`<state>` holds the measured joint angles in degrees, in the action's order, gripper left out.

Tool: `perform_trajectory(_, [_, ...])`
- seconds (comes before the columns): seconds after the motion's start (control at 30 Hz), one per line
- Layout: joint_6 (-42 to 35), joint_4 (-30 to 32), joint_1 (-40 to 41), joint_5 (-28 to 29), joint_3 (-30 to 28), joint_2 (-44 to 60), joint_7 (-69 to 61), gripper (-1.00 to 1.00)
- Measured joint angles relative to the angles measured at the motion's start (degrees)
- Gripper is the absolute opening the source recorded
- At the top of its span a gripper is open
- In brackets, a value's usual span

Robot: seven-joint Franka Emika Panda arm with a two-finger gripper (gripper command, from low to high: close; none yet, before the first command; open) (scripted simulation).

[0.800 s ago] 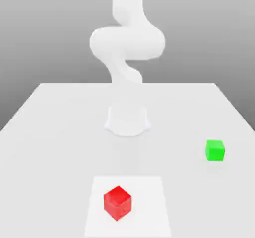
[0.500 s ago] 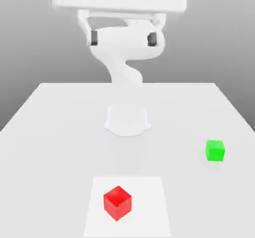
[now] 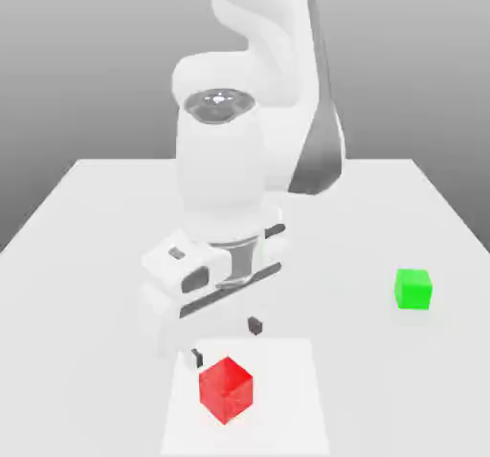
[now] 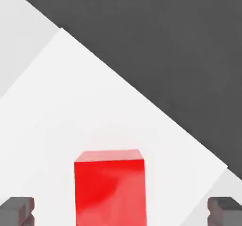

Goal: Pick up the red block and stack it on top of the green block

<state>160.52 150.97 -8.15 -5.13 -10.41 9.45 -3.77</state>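
Observation:
The red block rests on a lighter square patch near the table's front edge. My gripper hovers just behind and slightly above it, open, with its two dark fingertips spread wide and nothing between them. In the hand view the red block sits centred between the two fingertips, well apart from both, and my gripper is open there too. The green block stands alone on the table at the exterior view's right, far from the hand.
The lighter square patch lies on the white table. The arm's bulky white body rises over the middle of the table behind the red block. In the hand view a dark floor lies past the table's edge.
The hand has come down from high above the table to just over the red block, with its fingers still spread. Neither block has moved.

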Motion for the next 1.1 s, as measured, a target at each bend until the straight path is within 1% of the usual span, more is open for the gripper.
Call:
perform_trajectory(0.1, [5.09, -0.84, 2.03, -3.06, 2.69, 6.23, -2.52, 0.00])
perform_trajectory(0.13, [6.34, -1.06, 2.67, -3.76, 3.48, 7.74, -3.06, -1.00])
perform_trajectory(0.37, [6.32, -1.07, 2.74, -3.66, 3.55, 7.83, -2.97, -1.00])
perform_trajectory(0.53, [-1.15, 0.37, 1.33, 1.38, 1.04, -1.22, 0.74, -1.00])
perform_trajectory(0.57, [-2.29, 0.92, 0.73, 1.84, 1.77, -2.92, 0.89, -1.00])
perform_trajectory(0.6, [-3.04, 1.63, -0.85, 1.83, 3.18, -4.36, 0.53, -1.00])
perform_trajectory(0.73, [-4.63, 5.08, -12.55, 0.27, 9.41, -9.35, -2.54, -1.00])
perform_trajectory(0.83, [-5.50, 7.79, -20.60, -0.71, 12.54, -13.00, -4.85, -1.00])
perform_trajectory(1.03, [-7.17, 13.25, -32.96, -1.72, 21.78, -20.36, -8.76, -1.00])
perform_trajectory(1.1, [-6.10, 14.36, -35.56, -1.32, 24.11, -20.45, -9.17, -1.00])
